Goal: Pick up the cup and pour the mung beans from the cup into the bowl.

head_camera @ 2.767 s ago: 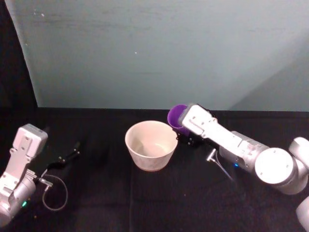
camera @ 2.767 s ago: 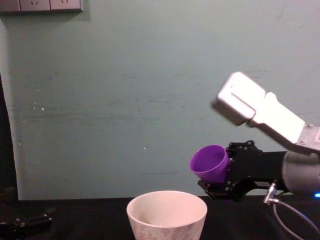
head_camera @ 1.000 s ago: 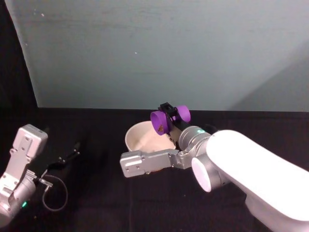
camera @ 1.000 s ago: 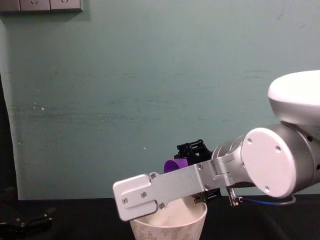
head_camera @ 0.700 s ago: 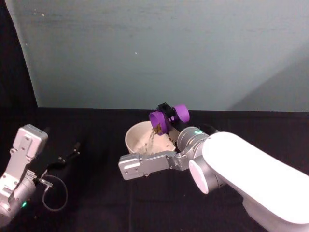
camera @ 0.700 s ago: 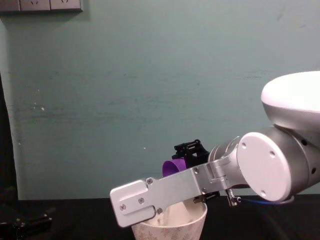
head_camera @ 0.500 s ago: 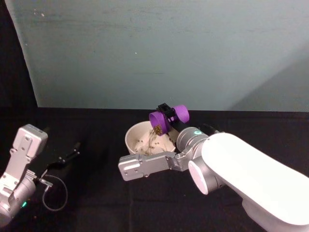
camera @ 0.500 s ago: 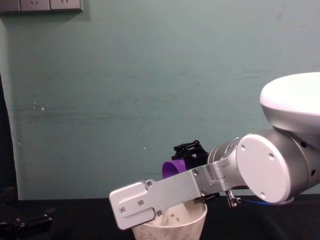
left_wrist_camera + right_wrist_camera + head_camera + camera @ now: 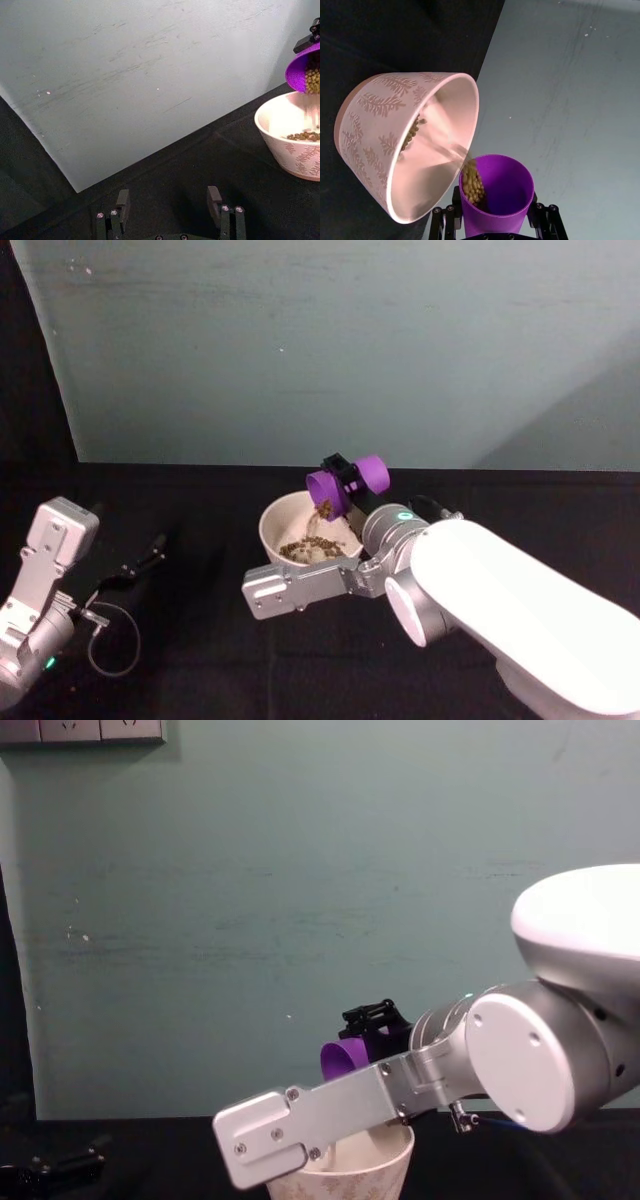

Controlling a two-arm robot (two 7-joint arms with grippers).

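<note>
Head view: my right pincer [image 9: 343,478] is at centre frame, clamped on the cup [image 9: 366,475], which hangs above the worktop [image 9: 200,640]. The cup's long axis is tipped near level, with the mouth pointing to frame left and slightly down, over the far right part of the bowl [image 9: 264,532]. The bowl stands just below and left of the cup. Beans [image 9: 305,549] lie heaped in the bowl, and a thin stream drops from the cup's lip. My left pincer [image 9: 140,566] is parked at lower left, well apart from both.

Left wrist view: the left pincer's fingers stand wide apart with nothing between them. Cup and bowl are far off across the worktop.

Right wrist view: my fingers grip the cup on both sides around its middle. Beans are piled at the low side of the lip and spill into the bowl's mouth. Lip and rim are close but not touching.

Chest view: the cup sits at centre, just above the bowl's rim, partly behind my right arm.

Judgement: the pour is partway through. Further tilt depends on the lip staying inside the rim, and the right arm alone is placed for it.
</note>
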